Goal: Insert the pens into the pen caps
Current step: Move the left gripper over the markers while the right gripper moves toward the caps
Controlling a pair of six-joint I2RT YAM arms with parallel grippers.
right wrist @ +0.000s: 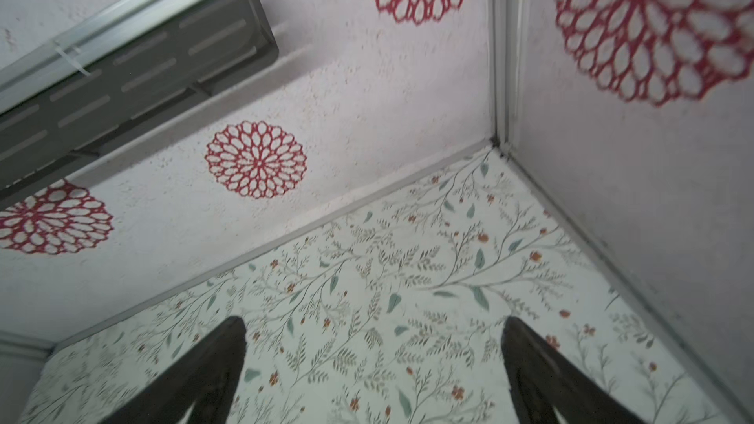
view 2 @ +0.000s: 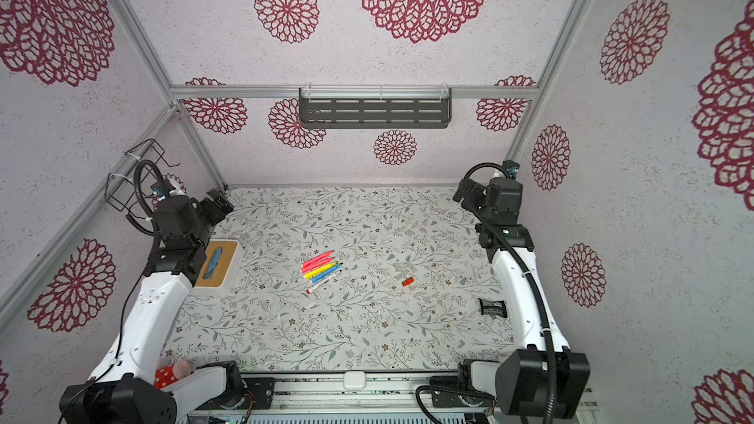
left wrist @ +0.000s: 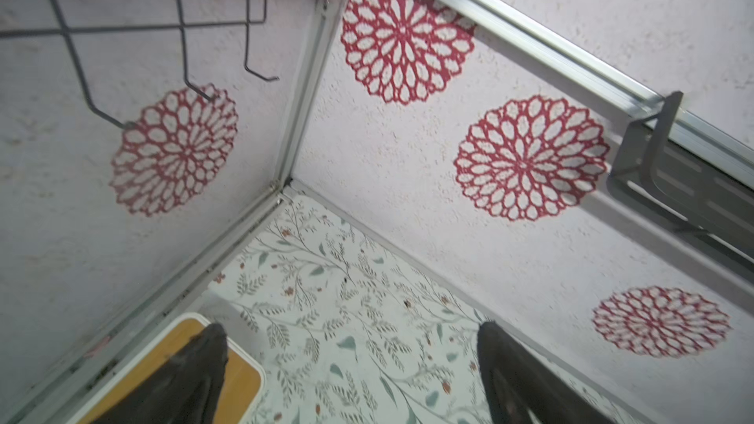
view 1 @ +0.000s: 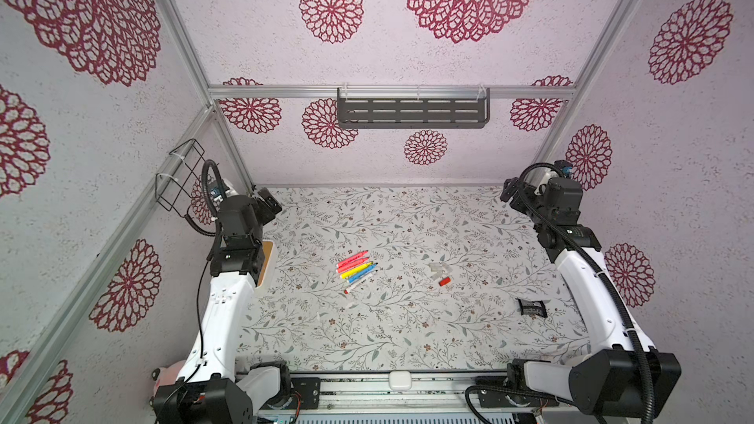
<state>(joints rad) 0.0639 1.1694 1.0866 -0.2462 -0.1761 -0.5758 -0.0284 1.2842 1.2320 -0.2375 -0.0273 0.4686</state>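
Resting in wood-bottomed tray (view 2: 234, 267): blue object (view 2: 214, 263); pens (view 2: 320, 267), pen caps (view 2: 404, 269) outside.

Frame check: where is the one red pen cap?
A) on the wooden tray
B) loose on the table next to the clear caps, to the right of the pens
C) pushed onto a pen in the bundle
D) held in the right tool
B: in both top views the red cap lies loose on the table, right by the clear caps and well apart from the pens.
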